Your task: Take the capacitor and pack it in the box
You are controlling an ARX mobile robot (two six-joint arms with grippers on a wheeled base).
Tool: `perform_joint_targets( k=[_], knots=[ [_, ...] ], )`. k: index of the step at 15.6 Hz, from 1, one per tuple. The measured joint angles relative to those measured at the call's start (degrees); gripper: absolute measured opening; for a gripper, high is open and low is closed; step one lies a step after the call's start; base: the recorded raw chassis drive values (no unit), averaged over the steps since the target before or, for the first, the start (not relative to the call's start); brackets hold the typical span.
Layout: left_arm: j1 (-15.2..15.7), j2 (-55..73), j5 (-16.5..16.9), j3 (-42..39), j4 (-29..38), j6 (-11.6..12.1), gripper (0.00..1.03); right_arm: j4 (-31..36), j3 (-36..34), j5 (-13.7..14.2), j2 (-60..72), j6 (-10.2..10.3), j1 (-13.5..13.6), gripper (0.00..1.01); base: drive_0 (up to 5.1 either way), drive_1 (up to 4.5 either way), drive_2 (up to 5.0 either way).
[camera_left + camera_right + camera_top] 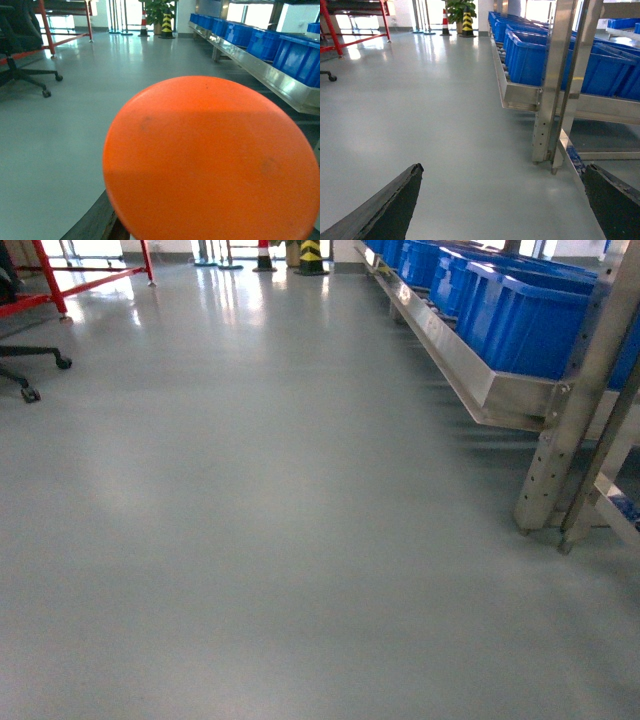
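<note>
The lower right of the left wrist view is filled by the round orange end face of the capacitor (210,160), seen head-on and very close to the camera; a dark edge, perhaps one of the left gripper's fingers, shows just below and to its left, but the view does not show whether the jaws are closed on the cylinder or how wide they stand — I cannot tell. The right gripper (502,202) is spread wide, its two dark fingers (390,205) at the bottom corners of the right wrist view with bare grey floor (445,125) between them and nothing held. Ahead and to the right of that gripper stands a metal rack (550,100) whose sloped shelf carries a row of blue bins (530,60); the rack's uprights meet the floor just ahead of the right finger. Far ahead of both grippers, a striped cone (467,22) and a potted plant (160,10) stand by the far wall. Off to the left of the left gripper — well apart — are a black office chair (20,55) and a red frame (60,30). The head view shows mostly floor, rack and bins; neither arm and no pink tub appears in it.
</note>
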Motion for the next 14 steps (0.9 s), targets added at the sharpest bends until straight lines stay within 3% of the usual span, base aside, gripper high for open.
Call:
perform_joint_targets(
  k=[14],
  knots=[
    [0.0,0.0,0.0,0.0,0.0,0.0,0.44,0.3,0.0,0.0,0.0,0.0,0.0,0.98,-4.9,2.42,2.4]
  ],
)
